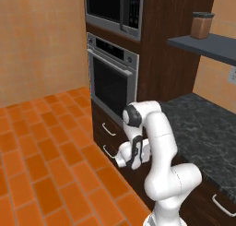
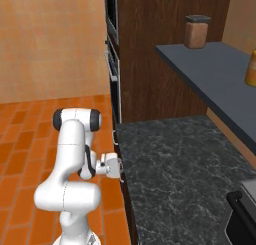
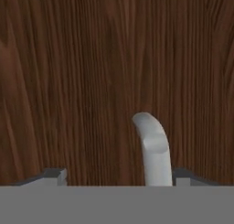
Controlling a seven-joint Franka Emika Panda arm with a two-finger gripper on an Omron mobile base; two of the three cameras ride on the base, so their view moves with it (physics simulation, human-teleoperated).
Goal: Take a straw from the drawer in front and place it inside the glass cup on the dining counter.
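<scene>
Left base view shows, from left to right, the orange brick floor point(image 1: 41, 151), then a tall dark wood cabinet point(image 1: 170, 63) holding two appliances stacked one over the other, a microwave point(image 1: 115, 8) above and a wall oven point(image 1: 113, 80) below, and under the oven two dark fronts with silver handles, one above the other. The drawer is a separate one to the right of these, under the counter, closed, and the gripper point(image 1: 119, 161) is pressed low against it, just left of the white arm point(image 1: 159, 165). Further right lie the dark speckled granite counter point(image 1: 203, 128) and a grey shelf point(image 1: 207, 47) carrying one brown jar point(image 1: 202, 26). In the right base view the gripper point(image 2: 120, 168) meets the cabinet face at the counter's left edge, and a second, yellow item point(image 2: 251, 66) stands at the shelf's right end beside the jar. In the hand view the drawer's one silver handle point(image 3: 153, 150) stands as a curved bar with its long axis running up the picture, its rounded end pointing up, lying flat against the wood grain. It sits between the two fingertips point(image 3: 57, 176), nearer the right one; the jaws stand wide apart around it and whether they touch it cannot be told.
</scene>
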